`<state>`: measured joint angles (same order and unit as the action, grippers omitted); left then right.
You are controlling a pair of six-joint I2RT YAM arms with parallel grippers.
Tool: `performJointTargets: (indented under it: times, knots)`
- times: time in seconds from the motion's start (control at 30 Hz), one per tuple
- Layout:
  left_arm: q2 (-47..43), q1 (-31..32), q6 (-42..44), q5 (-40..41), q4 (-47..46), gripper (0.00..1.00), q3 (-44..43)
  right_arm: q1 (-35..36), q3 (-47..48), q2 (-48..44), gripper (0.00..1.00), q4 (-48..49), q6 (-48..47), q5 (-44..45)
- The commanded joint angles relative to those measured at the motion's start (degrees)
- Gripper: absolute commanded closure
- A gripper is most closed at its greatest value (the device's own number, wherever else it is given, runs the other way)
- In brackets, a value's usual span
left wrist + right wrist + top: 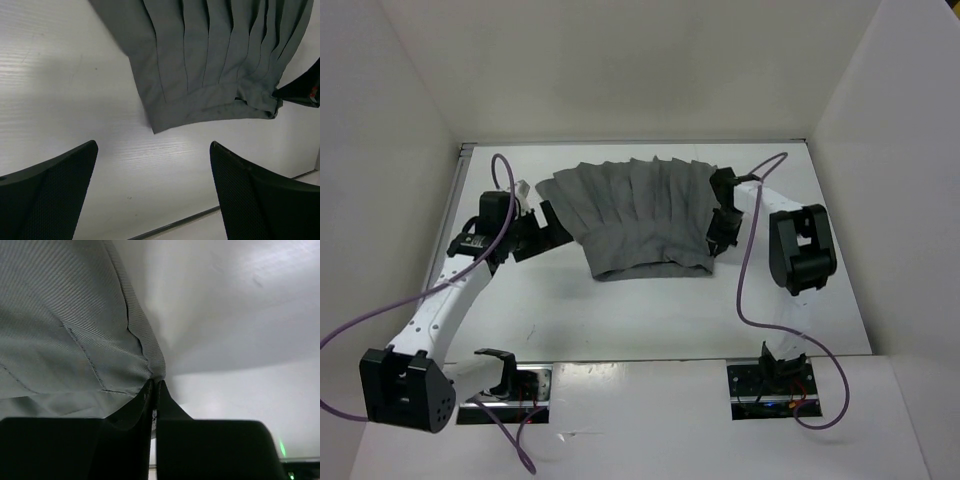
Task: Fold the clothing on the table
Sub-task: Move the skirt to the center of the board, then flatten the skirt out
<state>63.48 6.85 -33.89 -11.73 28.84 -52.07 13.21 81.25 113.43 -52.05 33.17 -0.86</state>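
Clothing (638,215) first. How many pieces do you see? (Ana)

One. It is grey, with lots of long folds running down it. I count about seven. One darker grey band (650,268) runs along the near edge. (Ben)

Where is it? (Ana)

It lies spread out flat on the one white table (620,320), in the far half, about in the middle from side to side. (Ben)

How many arms are there? (Ana)

Two, and each has one gripper. The left gripper (154,150) is just beside the left side of the clothing. Its two fingers (55,195) are spread very wide, and there is nothing between them but bare table. The near left corner of the clothing is right in front of it. (Ben)

And the other one? (Ana)

The right gripper (156,387) is at the right side, by the near corner. Its two fingers are pressed tight together, and they pinch the edge of the clothing. The cloth lifts up a little there. (Ben)

Anything else? (Ana)

Two purple cables (748,280), one on each arm. White walls (390,120) stand around the table. (Ben)
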Motion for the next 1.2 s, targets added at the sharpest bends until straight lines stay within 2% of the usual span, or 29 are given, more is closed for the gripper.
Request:
performJointTargets:
  times: [0.0,0.13,0.2,0.27,0.3,0.4,0.43,0.53,0.6,0.7,0.8,0.87,0.9,0.93,1.0,1.07,1.13,1.17]
  knots:
    - [3.82,-0.35,-1.79,-6.54,-7.65,0.01,0.57,-0.56,-5.2,-10.16,1.0,7.22,2.51,-1.94]
    - [9.37,0.17,-1.27,-10.15,-9.68,0.04,-0.83,-0.56,-8.21,-10.68,1.0,8.99,3.04,-1.95]
    - [12.44,0.18,-1.27,-10.16,-9.68,0.15,-1.62,-1.08,-9.01,-10.68,1.0,9.6,3.04,-1.95]
    - [14.64,0.18,-1.27,-10.16,-9.68,0.38,-1.63,-1.08,-10.58,-11.39,1.0,10.3,3.04,-1.95]
    - [17.35,0.18,-1.27,-10.16,-9.68,0.55,-1.63,-1.08,-10.59,-11.39,1.0,10.3,3.04,-2.56]
    - [24.39,0.18,-1.79,-13.4,-8.54,0.56,-1.63,-1.08,-11.82,-11.91,1.0,11.53,3.04,-3.7]
    - [25.63,0.18,-2.49,-14.19,-8.54,0.54,-0.76,-1.08,-11.82,-11.91,1.0,11.53,3.04,-3.71]
    - [26.43,0.79,-5.83,-14.82,-12.66,0.33,2.66,-1.08,-11.82,-12.43,1.0,11.53,3.04,-3.71]
    - [27.04,1.32,-7.06,-14.82,-12.67,0.26,2.68,-1.08,-12.34,-12.44,1.0,11.53,3.04,-3.71]
    - [27.92,1.32,-7.68,-14.29,-13.2,0.21,2.68,-1.08,-12.35,-12.97,1.0,11.53,3.04,-3.71]
    - [29.68,1.32,-8.82,-15.78,-15.65,0.21,3.29,-1.08,-12.87,-13.49,1.0,11.53,3.04,-3.71]
    - [31.6,1.85,-9.35,-17.09,-17.23,0.26,3.82,-1.08,-12.87,-13.49,1.0,11.53,3.04,-3.71]
    - [32.14,1.85,-9.35,-17.1,-17.76,0.31,3.82,-1.08,-12.87,-13.49,1.0,11.53,3.04,-3.71]
    - [33.19,1.85,-9.35,-17.88,-17.77,0.53,4.34,-1.08,-12.87,-14.1,1.0,11.53,3.04,-3.71]
    - [33.72,1.85,-9.35,-17.89,-17.77,0.67,4.35,-1.08,-13.4,-14.11,1.0,11.01,3.04,-3.71]
    - [34.51,1.85,-9.35,-17.89,-17.77,0.71,4.87,-1.08,-14.01,-14.64,1.0,11.01,3.04,-3.71]
    - [34.51,2.38,-10.4,-17.89,-18.46,0.71,5.49,-1.08,-14.54,-15.33,1.0,11.01,3.57,-3.71]
    - [35.04,2.38,-10.41,-17.89,-18.99,0.67,6.19,-1.08,-14.54,-15.34,1.0,11.01,3.57,-3.18]
